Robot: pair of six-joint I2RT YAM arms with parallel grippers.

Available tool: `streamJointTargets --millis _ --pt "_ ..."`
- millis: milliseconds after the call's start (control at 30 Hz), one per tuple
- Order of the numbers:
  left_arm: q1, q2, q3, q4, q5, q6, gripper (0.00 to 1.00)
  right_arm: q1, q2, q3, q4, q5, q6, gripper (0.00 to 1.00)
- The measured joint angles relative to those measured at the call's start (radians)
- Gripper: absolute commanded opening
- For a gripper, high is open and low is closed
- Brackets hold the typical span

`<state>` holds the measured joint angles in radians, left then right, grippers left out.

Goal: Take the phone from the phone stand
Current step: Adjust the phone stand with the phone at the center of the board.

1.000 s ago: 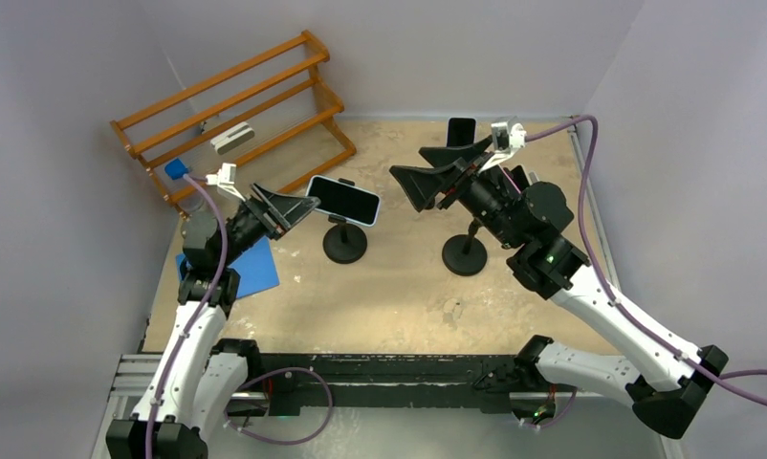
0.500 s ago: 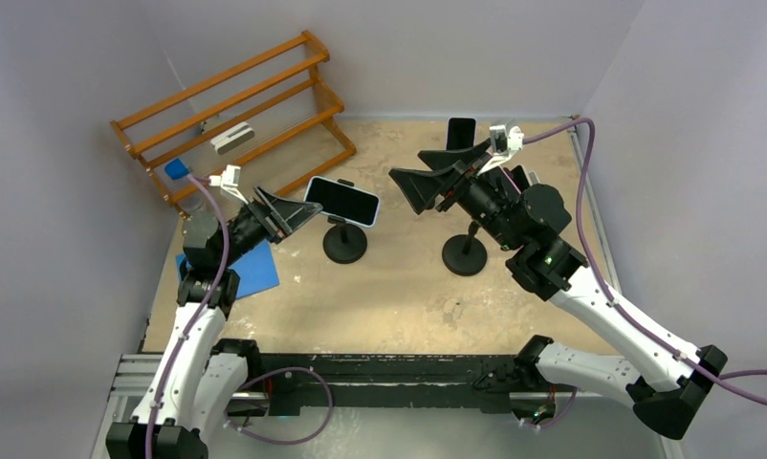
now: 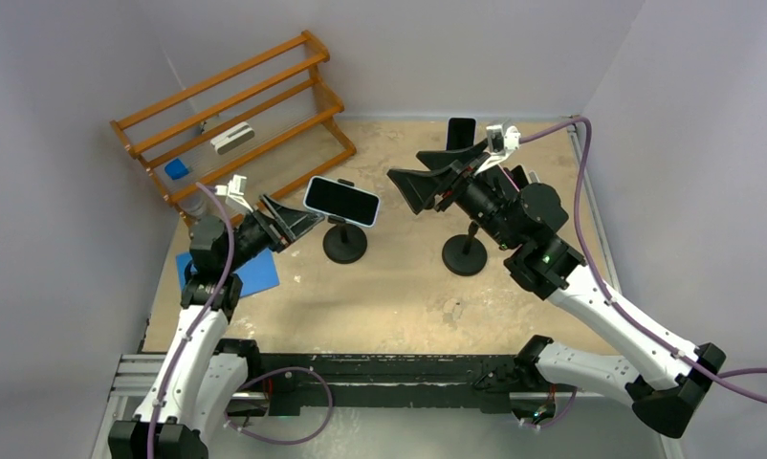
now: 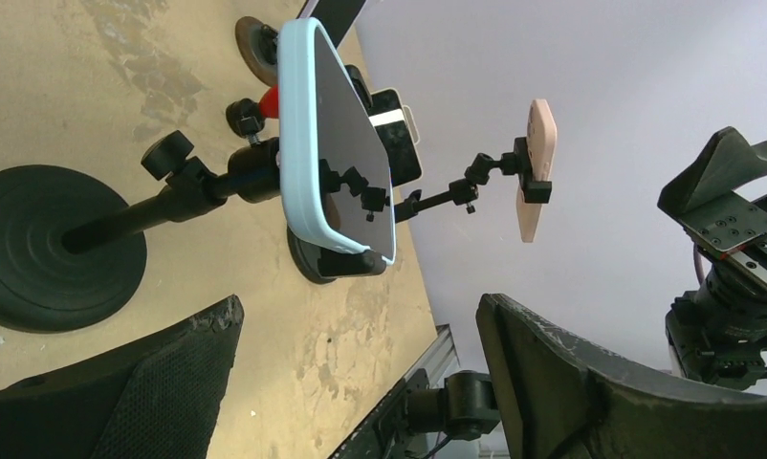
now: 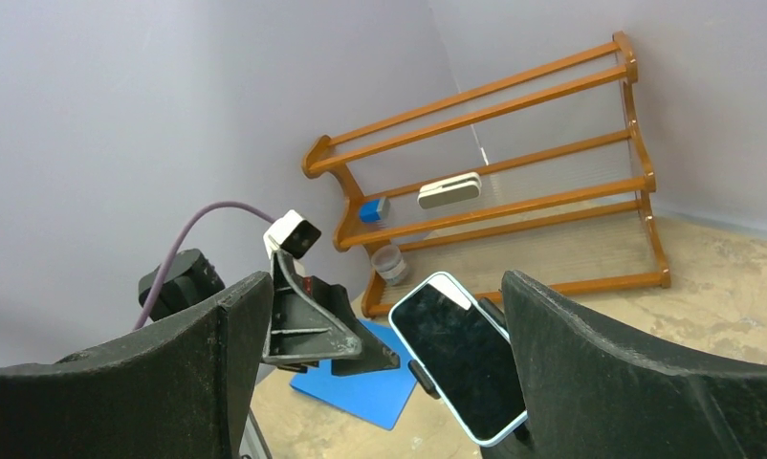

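A phone in a pale blue case (image 3: 341,201) sits clamped in a black phone stand (image 3: 344,244) with a round base, left of the table's middle. It also shows in the left wrist view (image 4: 337,143) and the right wrist view (image 5: 461,354). My left gripper (image 3: 294,218) is open and empty, just left of the phone. My right gripper (image 3: 427,172) is open and empty, to the phone's right and higher up, facing it.
A second black stand (image 3: 465,253) holds a dark phone (image 3: 461,132) beneath my right arm. A wooden rack (image 3: 236,115) at the back left carries a small white box (image 3: 232,139) and a blue block (image 3: 177,169). A blue sheet (image 3: 236,270) lies under my left arm.
My left gripper has dropped a little lower. The blue block on the rack has stayed in sight. The right arm has barely moved.
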<state>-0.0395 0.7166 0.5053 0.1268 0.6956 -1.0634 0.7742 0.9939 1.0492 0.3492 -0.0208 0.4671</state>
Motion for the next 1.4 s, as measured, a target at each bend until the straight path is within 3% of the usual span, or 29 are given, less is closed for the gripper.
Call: streamJointTargets --millis 533,1400 --pt "0.000 0.158 -0.018 0.246 0.032 -0.074 0.88 0.005 0.001 0.000 0.001 -0.006 0.000 0.91" --pt "0.000 0.292 -0.021 0.378 0.060 -0.082 0.68 0.006 0.003 -0.010 0.000 -0.005 0.000 0.91"
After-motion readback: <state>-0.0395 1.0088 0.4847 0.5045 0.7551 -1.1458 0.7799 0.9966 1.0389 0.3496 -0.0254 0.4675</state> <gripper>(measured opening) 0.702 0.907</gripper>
